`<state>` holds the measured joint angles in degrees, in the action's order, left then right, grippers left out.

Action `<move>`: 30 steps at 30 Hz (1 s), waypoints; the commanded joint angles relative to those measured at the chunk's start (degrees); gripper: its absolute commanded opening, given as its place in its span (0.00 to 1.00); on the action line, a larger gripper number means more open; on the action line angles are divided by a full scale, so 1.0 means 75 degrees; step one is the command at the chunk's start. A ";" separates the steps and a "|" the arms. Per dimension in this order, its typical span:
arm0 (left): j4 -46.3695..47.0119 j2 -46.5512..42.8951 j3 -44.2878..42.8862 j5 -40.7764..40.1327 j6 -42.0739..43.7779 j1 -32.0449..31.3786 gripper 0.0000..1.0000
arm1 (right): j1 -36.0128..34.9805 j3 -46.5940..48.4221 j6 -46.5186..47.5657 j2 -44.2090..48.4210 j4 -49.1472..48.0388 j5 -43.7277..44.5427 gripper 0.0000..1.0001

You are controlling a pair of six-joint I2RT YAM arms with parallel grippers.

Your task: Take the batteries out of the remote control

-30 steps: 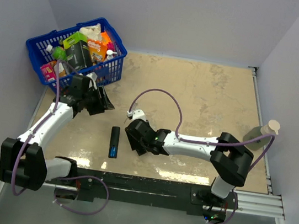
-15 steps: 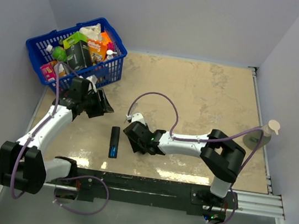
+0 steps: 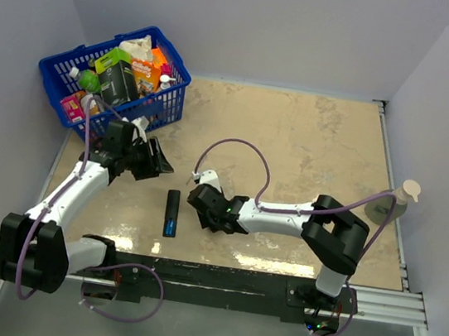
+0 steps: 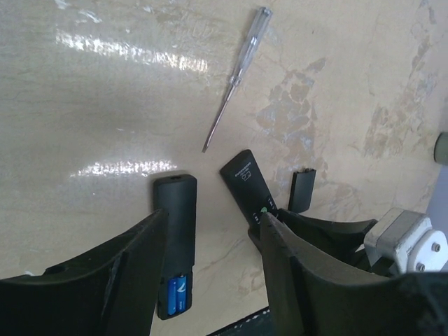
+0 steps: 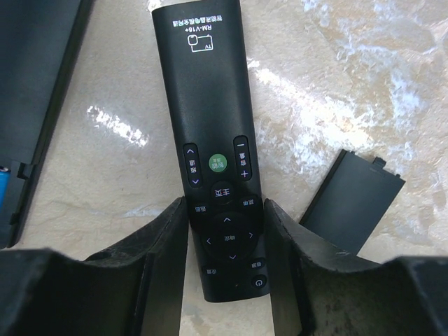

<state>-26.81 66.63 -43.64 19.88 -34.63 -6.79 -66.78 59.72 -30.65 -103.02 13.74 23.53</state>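
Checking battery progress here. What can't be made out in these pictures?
Right wrist view: the buttoned remote lies face up, its battery bay hidden underneath. The right gripper jaws touch it on both sides.
Left wrist view: the left gripper partly covers the open remote; the number of batteries is unclear.
Top view: batteries too small.

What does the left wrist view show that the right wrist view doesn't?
Left wrist only: a screwdriver, plus a clear look at the blue batteries in the open remote. Right wrist only: readable button markings on the face-up remote. Both: the two remotes, the loose cover and the right gripper straddling the face-up remote.
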 commanded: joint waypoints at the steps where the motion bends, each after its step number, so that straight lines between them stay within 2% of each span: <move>1: 0.0597 -0.0154 0.0286 0.0689 0.0013 -0.0032 0.59 | 0.0045 -0.0193 -0.0401 0.0656 -0.0354 -0.0428 0.21; 5: 0.1030 -0.0154 0.0533 0.0912 -0.0221 -0.0255 0.62 | 0.0069 -0.0591 -0.0611 0.1009 -0.0952 -0.0512 0.18; 16: 0.1758 0.0596 0.0603 0.0655 -0.0878 -0.1145 0.63 | 0.0104 -0.0733 -0.0975 0.1466 -0.1269 -0.0571 0.15; 30: 0.2004 0.0924 0.0709 0.0514 -0.1125 -0.1369 0.63 | 0.0104 -0.1002 -0.1514 0.2357 -0.1796 -0.0864 0.14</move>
<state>-14.15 73.41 -38.52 23.92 -42.24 -16.64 -66.30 52.97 -39.92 -88.77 4.21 17.76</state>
